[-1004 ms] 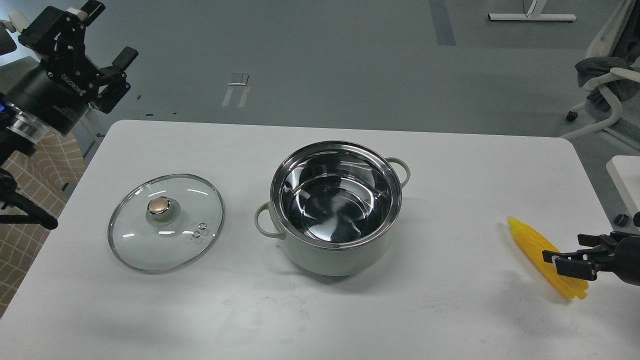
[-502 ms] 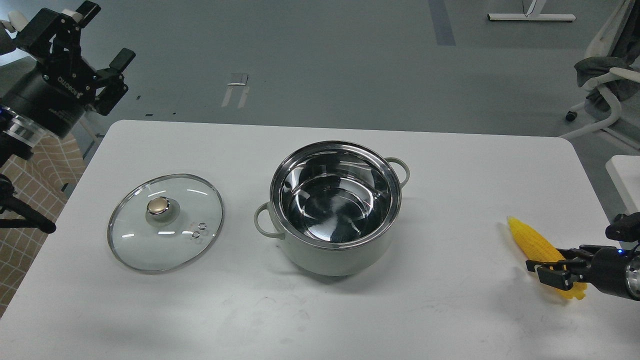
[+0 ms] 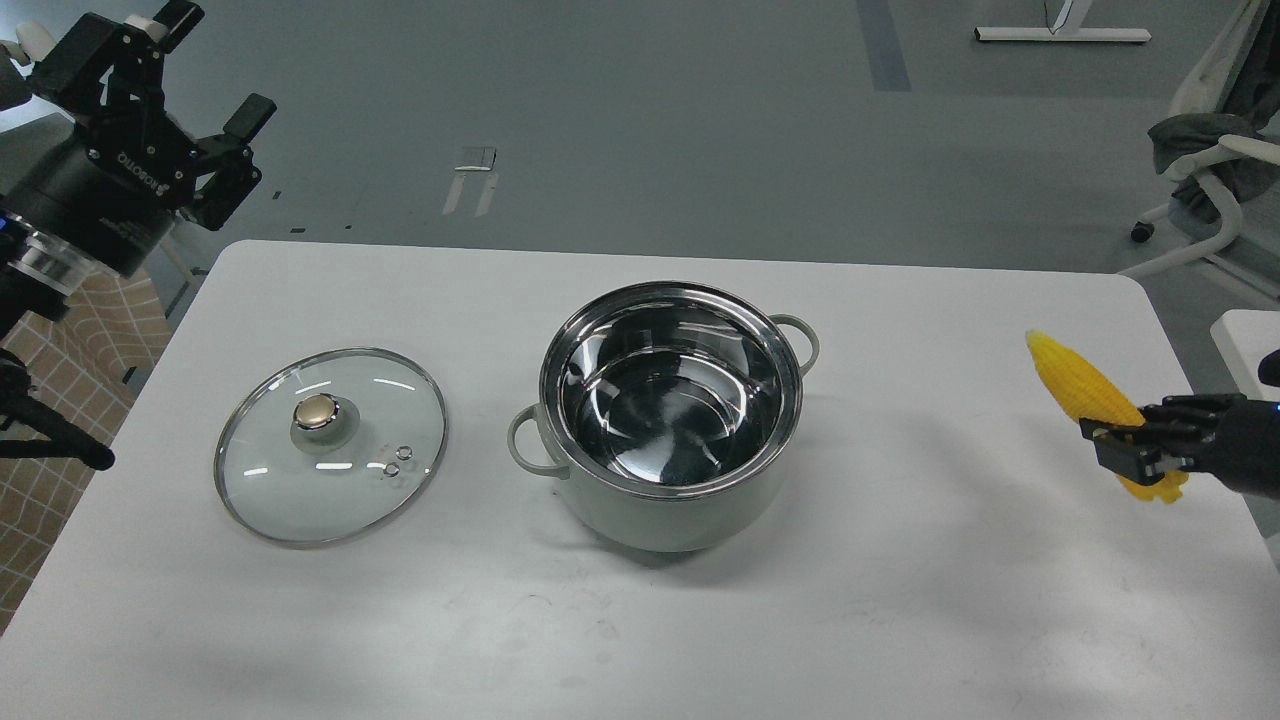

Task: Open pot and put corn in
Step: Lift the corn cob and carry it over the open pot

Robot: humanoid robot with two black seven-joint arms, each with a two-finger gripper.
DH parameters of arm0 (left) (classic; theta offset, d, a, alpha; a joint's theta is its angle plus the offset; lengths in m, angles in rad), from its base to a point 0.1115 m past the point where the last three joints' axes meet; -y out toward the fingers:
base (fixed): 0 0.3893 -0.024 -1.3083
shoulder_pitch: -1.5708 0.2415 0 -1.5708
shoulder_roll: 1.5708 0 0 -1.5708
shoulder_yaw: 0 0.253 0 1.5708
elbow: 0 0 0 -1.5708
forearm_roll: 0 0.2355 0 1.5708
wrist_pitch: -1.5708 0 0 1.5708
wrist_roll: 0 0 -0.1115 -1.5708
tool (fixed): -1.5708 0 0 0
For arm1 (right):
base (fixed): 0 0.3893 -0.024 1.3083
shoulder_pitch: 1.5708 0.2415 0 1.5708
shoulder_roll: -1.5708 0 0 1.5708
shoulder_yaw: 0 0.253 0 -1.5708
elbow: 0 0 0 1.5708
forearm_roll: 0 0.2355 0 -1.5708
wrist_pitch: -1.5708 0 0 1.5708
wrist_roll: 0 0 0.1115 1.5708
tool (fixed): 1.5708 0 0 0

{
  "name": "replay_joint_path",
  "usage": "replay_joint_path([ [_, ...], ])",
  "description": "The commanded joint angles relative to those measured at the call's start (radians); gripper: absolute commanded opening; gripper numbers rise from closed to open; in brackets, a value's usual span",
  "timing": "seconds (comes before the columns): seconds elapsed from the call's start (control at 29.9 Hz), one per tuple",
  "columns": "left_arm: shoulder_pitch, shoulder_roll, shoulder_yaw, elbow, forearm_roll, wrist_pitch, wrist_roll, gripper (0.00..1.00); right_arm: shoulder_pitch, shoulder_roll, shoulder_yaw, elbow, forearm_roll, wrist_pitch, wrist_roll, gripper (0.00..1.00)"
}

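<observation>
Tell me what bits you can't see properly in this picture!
1. The corn: in the head view, the right claw covers part of its thick end.
2. The right arm: cut off by the picture's right edge.
3. The pot: its far outside wall is hidden behind its own rim.
4. The left claw: its arm runs off the left edge.
5. The lid: nothing hidden.

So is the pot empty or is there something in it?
Empty. The pot shows only its bare shiny steel bottom; the corn is outside, in the right gripper.
</observation>
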Motion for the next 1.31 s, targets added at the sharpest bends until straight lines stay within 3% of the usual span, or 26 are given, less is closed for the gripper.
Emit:
replay_joint_path([
  [0.0,0.000,-0.003,0.000,0.000,0.000,0.002,0.000,0.90,0.112,0.012,-0.013,-0.004,0.001,0.052,0.000,0.00],
  [0.2,0.000,-0.005,0.000,0.000,0.000,0.000,0.000,0.90,0.357,0.161,-0.173,-0.079,0.066,0.085,0.000,0.00],
  [0.33,0.000,-0.006,0.000,0.000,0.000,0.002,0.000,0.90,0.586,0.360,-0.393,-0.159,0.173,0.085,0.000,0.00],
  [0.44,0.000,-0.008,0.000,0.002,0.002,0.002,0.000,0.90,0.646,0.455,-0.460,-0.170,0.216,0.086,0.000,0.00],
  [0.74,-0.002,-0.040,0.002,0.003,0.003,0.014,0.000,0.91,0.717,0.731,-0.614,-0.190,0.244,0.091,0.000,0.00],
  [1.07,0.000,-0.040,0.002,0.003,0.003,0.012,0.000,0.91,0.697,0.868,-0.665,-0.213,0.308,0.091,0.000,0.00],
  [1.27,0.000,-0.041,0.002,0.003,0.003,0.012,0.000,0.92,0.666,0.926,-0.686,-0.253,0.328,0.088,0.000,0.12],
])
